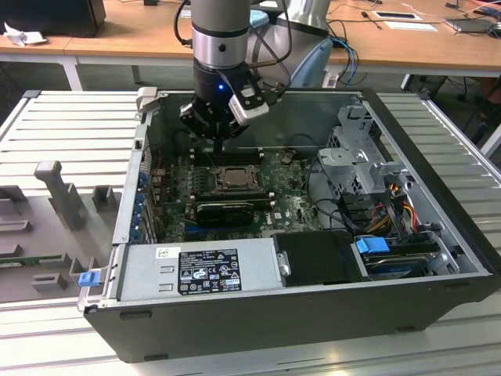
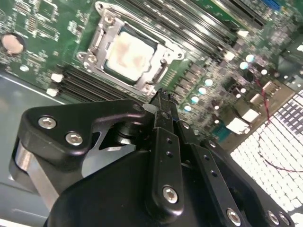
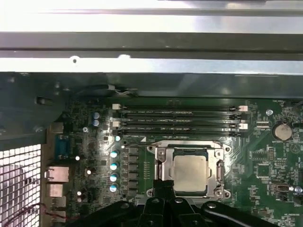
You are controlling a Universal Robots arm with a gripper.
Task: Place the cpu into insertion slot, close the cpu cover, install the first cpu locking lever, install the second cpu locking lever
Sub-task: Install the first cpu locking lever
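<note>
Open computer case (image 1: 258,329) on ribbed metal table (image 1: 78,125) — wooden desks (image 1: 141,31) behind; claw (image 2: 162,95) pinched together.

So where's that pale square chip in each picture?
Exterior view: the cpu sits on the motherboard in the open case.
Second wrist view: the cpu is the pale square.
First wrist view: the cpu lies beside the memory slots.
Shared landmark: the silver cpu cover framing it.

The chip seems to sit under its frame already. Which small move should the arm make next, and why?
Probably ease the gripper slightly over toward the free end of a locking lever. The cpu lies inside, the cpu cover looks flat around it, and the shut fingers hold nothing, so a locking lever seems due. Whether either is latched, I cannot tell.
</note>
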